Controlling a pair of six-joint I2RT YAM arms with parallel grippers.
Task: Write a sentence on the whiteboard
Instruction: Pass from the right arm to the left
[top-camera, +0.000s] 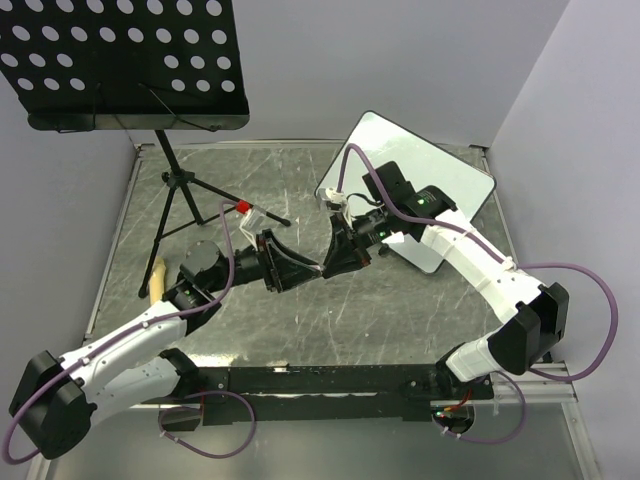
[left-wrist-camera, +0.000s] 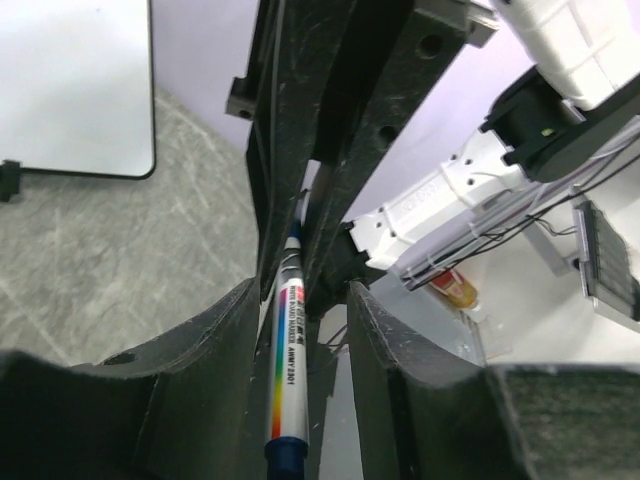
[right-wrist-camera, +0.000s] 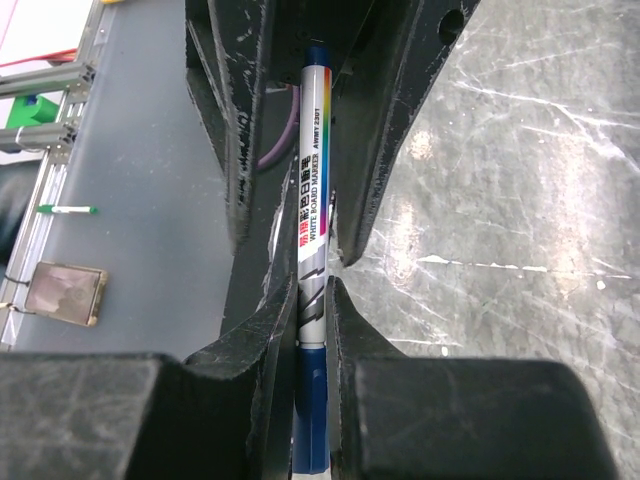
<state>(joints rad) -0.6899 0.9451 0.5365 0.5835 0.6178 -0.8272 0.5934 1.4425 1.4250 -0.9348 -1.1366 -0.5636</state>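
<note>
The whiteboard (top-camera: 455, 175) lies tilted at the back right, partly under my right arm; it also shows in the left wrist view (left-wrist-camera: 70, 90). I see no sentence on it. A white-barrelled whiteboard marker (right-wrist-camera: 312, 200) with blue ends sits between both grippers above the table's middle. My right gripper (right-wrist-camera: 311, 285) (top-camera: 338, 258) is shut on the marker's barrel. My left gripper (left-wrist-camera: 305, 300) (top-camera: 292, 272) faces it with its jaws open around the marker's other end (left-wrist-camera: 287, 360); the barrel stands between the fingers with a gap on each side.
A black perforated music stand (top-camera: 120, 60) on a tripod (top-camera: 180, 200) stands at the back left. A small red-capped item (top-camera: 243, 207) is mounted on my left gripper. A pale yellow object (top-camera: 157, 275) lies at the left edge. The scratched grey table (top-camera: 420, 310) has metal rails.
</note>
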